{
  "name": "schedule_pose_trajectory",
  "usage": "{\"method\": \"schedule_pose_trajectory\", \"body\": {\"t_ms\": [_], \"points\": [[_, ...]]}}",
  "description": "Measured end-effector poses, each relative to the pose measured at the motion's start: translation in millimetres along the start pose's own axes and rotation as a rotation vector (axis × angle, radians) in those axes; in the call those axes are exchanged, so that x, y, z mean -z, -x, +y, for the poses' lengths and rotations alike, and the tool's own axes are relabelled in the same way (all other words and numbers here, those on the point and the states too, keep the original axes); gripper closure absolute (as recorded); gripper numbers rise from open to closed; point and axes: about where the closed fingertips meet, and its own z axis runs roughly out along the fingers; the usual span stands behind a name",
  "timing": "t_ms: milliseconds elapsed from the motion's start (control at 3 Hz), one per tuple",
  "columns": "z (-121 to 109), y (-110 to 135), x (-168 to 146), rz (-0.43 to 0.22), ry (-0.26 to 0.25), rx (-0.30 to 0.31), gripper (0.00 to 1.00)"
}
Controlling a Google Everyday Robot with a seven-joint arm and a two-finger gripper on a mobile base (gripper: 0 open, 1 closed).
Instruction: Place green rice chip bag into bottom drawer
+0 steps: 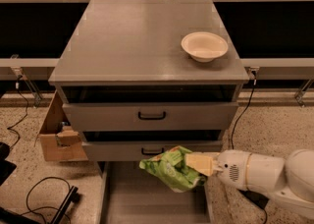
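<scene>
The green rice chip bag (pixel 171 169) is a crinkled bright-green snack bag, held in the air in front of the cabinet. My gripper (pixel 198 164) comes in from the right on a white arm and is shut on the bag's right side. The bag hangs above the bottom drawer (pixel 152 203), which is pulled out at the lower middle and shows a flat grey floor with low side walls. The bag partly overlaps the front of the middle drawer (pixel 152 150).
A pale bowl (pixel 204 46) sits on the grey cabinet top (pixel 142 41) at the right. Two upper drawers with black handles (pixel 151 116) are slightly open. A cardboard box (pixel 56 139) stands left of the cabinet. Black cables (pixel 44 198) lie on the floor.
</scene>
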Motion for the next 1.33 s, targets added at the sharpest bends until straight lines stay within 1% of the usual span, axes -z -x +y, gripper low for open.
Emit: {"method": "schedule_pose_trajectory", "body": {"t_ms": [333, 667, 1000, 1333], "points": [[-31, -41, -58, -0.002, 0.055, -0.133, 1.00], [-63, -79, -106, 0.012, 0.054, -0.248, 1.00], [-89, -119, -150, 0.035, 0.005, -0.358, 1.00], [-108, -138, -179, 0.041, -0.053, -0.400, 1.00]]}}
